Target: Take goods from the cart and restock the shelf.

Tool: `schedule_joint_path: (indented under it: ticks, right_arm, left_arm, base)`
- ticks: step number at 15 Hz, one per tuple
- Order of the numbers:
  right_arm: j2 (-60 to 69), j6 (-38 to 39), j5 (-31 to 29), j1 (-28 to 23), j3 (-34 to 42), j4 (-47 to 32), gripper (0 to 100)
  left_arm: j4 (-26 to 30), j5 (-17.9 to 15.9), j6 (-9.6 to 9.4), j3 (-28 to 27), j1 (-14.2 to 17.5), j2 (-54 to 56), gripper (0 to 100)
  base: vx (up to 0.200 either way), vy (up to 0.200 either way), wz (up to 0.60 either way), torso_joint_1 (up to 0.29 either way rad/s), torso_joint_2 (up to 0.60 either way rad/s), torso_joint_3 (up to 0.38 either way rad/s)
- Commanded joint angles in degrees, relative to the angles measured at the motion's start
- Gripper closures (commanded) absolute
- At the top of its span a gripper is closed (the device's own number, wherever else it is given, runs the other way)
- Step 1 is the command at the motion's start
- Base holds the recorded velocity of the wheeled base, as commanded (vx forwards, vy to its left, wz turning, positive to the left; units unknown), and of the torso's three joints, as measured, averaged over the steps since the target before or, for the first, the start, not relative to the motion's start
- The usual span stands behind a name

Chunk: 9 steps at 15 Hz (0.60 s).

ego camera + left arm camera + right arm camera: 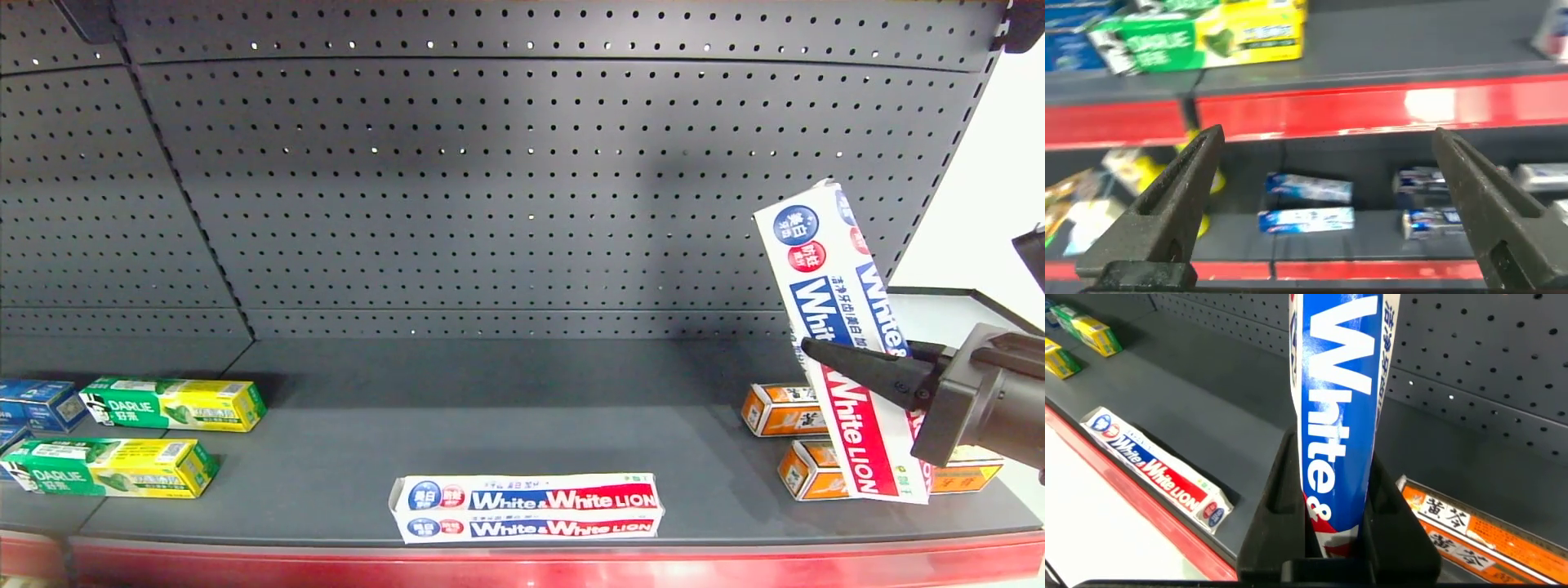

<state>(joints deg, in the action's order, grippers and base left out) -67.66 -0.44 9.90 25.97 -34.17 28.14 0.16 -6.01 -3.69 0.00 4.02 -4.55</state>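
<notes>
While the left gripper hangs with fingers spread wide below the shelf, one white box lies at its front edge; farther back on the right, the right gripper clamps a matching toothpaste box, tilted near upright, over the orange boxes.

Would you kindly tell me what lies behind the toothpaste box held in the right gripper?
Two orange boxes on the shelf; the held box covers part of each.
</notes>
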Motion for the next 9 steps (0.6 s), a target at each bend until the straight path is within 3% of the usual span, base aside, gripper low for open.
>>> schedule_joint_path:
  ticks: [1,2,9]
  right_arm:
    - [-0.1,0.0,0.0,0.1,-0.2,0.0,100]
    - [0.1,0.0,0.0,0.1,0.0,0.0,100]
    - [-3.6,-5.1,2.5,0.8,-3.2,0.2,100]
  left_arm:
    - [0.0,-0.1,-0.44,0.0,-5.8,3.0,0]
    - [-0.1,0.0,0.0,0.0,-3.6,4.5,0]
    - [0.0,0.1,0.18,0.0,-3.8,4.5,0]
  base:
    - [0.0,0.0,0.0,0.0,0.0,0.0]
    - [0.0,0.0,0.0,0.0,0.0,0.0]
    - [0.0,0.0,0.0,0.0,0.0,0.0]
